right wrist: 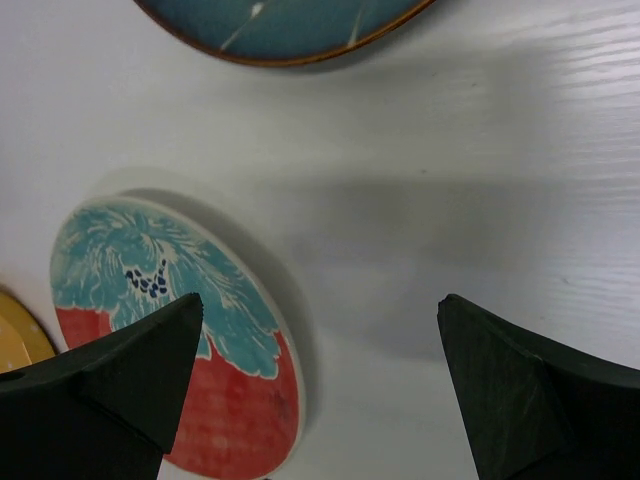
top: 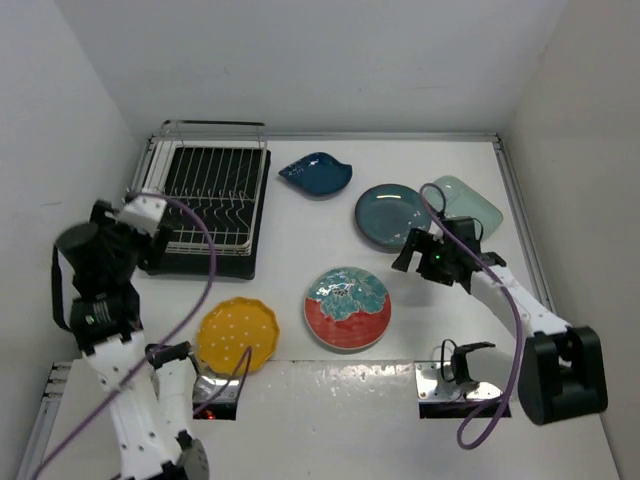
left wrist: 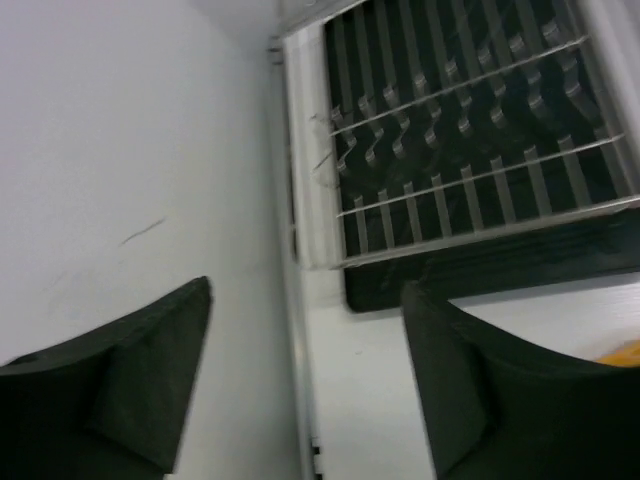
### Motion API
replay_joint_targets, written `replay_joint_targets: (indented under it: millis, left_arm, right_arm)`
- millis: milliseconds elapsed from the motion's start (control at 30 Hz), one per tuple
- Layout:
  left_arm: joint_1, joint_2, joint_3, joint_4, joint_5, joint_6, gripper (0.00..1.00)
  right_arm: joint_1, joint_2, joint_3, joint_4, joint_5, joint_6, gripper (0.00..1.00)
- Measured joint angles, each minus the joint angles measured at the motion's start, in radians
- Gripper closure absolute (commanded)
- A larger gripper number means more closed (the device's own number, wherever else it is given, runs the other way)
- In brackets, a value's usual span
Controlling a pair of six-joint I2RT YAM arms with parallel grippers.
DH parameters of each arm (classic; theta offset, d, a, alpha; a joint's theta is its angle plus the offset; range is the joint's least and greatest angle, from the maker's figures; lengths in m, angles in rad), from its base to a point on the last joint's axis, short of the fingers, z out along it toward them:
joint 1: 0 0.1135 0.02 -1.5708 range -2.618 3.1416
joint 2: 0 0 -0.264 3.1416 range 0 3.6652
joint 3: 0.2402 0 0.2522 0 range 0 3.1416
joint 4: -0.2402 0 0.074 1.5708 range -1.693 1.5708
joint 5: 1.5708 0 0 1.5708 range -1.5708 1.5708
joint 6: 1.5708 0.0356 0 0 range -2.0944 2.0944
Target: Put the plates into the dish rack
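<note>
Silver wire dish rack [top: 205,195] with upright prongs, seated over a black drip tray [top: 215,266], far left of the white table [top: 300,245]. Plates, five, all lying flat on the table outside the rack: dark blue leaf-shaped plate [top: 316,174], just right of the rack at the far side; teal round plate [top: 390,218], further right; pale mint rounded-rectangle plate [top: 478,202], against the teal one's far right edge, touching or overlapped, cannot tell which; red round plate with teal flower [top: 347,307], near centre; yellow scalloped dotted plate [top: 237,334], to its left, near but apart. Left gripper [left wrist: 305,290], raised by the rack's near left corner, fingers spread, nothing between them. Right gripper [right wrist: 320,305], above bare table between the teal and red plates, fingers wide apart, nothing held.
</note>
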Motion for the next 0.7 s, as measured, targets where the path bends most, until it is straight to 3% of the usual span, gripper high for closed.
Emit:
replay_joint_targets:
  millis: [200,333,500,567,600,667,700]
  left_arm:
    - [-0.142,0.436,0.407,-0.084,0.129,-0.105,0.29]
    - [-0.26,0.576,0.451,-0.163,0.136,-0.127,0.28]
    - [-0.368,0.618,0.475,-0.239,0.173,-0.127,0.27]
    - [-0.402,0.624,0.478,-0.244,0.186,-0.127,0.27]
    - [-0.42,0.629,0.478,-0.248,0.192,-0.127,0.27]
    - [-0.452,0.648,0.478,-0.255,0.2,-0.127,0.27]
    - [-0.471,0.661,0.478,-0.259,0.203,-0.127,0.27]
  right_arm:
    - [0.037,0.227,0.049,0.019,-0.085,-0.011,0.17]
    - [0.06,0.328,0.073,0.027,-0.215,-0.057,0.24]
    - [0.118,0.365,0.057,0.027,-0.341,-0.147,0.36]
    - [0.133,0.373,0.03,0.027,-0.371,-0.171,0.55]
    - [0.137,0.382,0.02,0.027,-0.385,-0.175,0.77]
    - [0.142,0.408,0.013,0.023,-0.385,-0.183,0.96]
    - [0.137,0.417,0.013,0.021,-0.405,-0.174,1.0]
